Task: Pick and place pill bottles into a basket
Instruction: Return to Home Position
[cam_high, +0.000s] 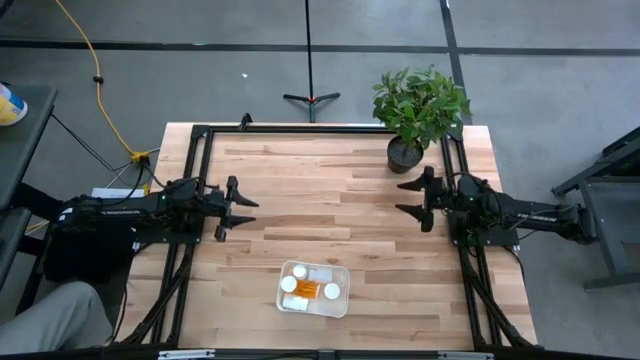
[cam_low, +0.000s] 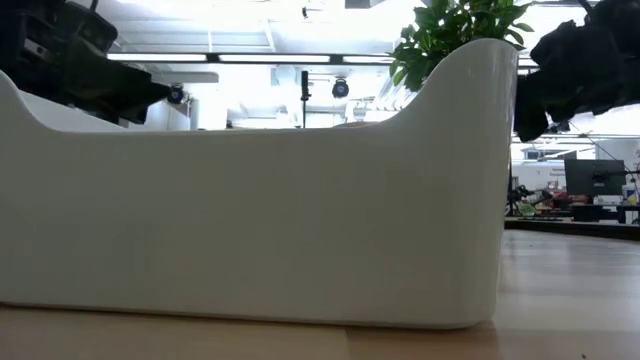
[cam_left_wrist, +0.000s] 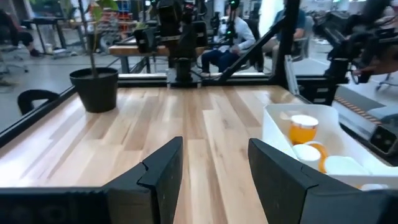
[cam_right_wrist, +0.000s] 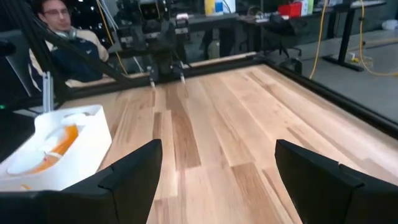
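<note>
The pill bottles (cam_high: 305, 290) lie inside the basket (cam_high: 340, 306) by the tabletop's near edge. The left end effector (cam_high: 250, 212) and right end effector (cam_high: 400, 197) hang open at opposite side edges, well apart from the basket. A potted plant (cam_high: 404, 153) stands just beside the right one, at the far right corner.

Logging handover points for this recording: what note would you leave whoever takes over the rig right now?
Left gripper: open, empty, at the table's left side.
Right gripper: open, empty, at the right side, near the plant pot.
Pill bottles lie in the basket, between the arms; count unclear.
None shows on the bare table.
Placing looks done; what is left is probably only homing both arms.
</note>
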